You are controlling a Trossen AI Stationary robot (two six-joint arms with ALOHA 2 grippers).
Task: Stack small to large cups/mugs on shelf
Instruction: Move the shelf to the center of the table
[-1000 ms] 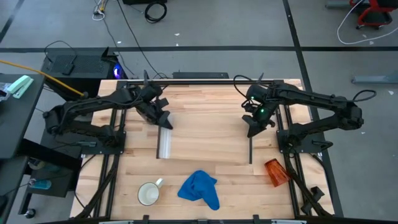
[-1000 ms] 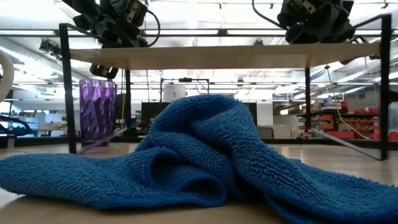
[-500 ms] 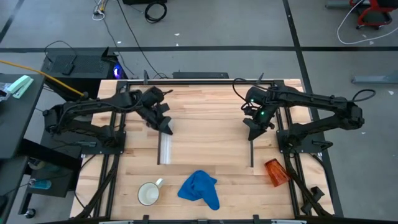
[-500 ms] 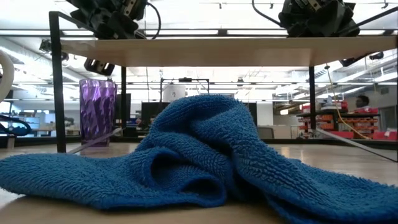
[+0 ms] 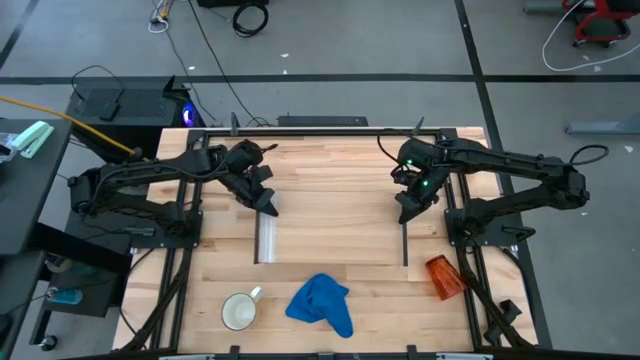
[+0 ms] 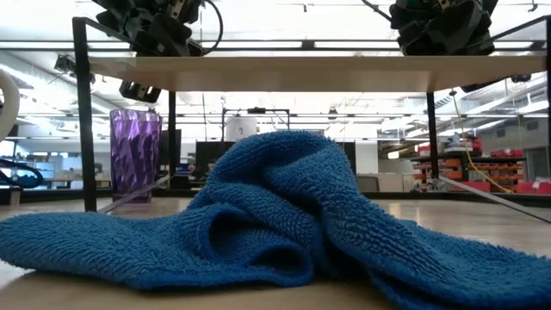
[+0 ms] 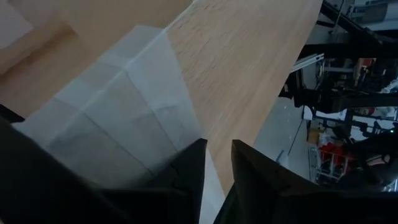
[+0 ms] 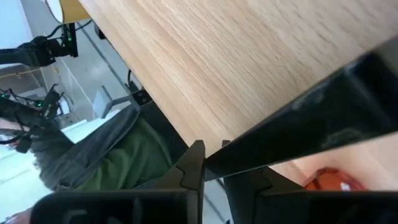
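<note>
Since a second ago the shelf point(image 5: 335, 215) has slid a little toward the front edge of the desk point(image 5: 330, 300); its white strip point(image 5: 266, 238) looks shorter from above, and in the low view its black legs have shifted slightly.

Both arms reach in over the far half of the desk. The left end effector point(image 5: 268, 205) sits at the white-strip end of the shelf, and its wrist view shows the two dark fingers point(image 7: 186, 171) close together over the strip's edge with only a narrow gap; whether they actually pinch the board cannot be told. The right end effector point(image 5: 404, 211) is at the opposite end, and its fingers point(image 8: 193, 165) are closed on the thin black frame bar point(image 8: 311, 115) of the shelf, with light wood just beyond.

A purple cup point(image 6: 134, 155) stands upright on the desk behind the shelf's leg, seen in the low view only. A white mug point(image 5: 240, 311) stands near the front edge, left of the crumpled blue cloth point(image 5: 322, 304). An orange cup point(image 5: 441, 276) lies on its side by the right edge, outside the shelf.
</note>
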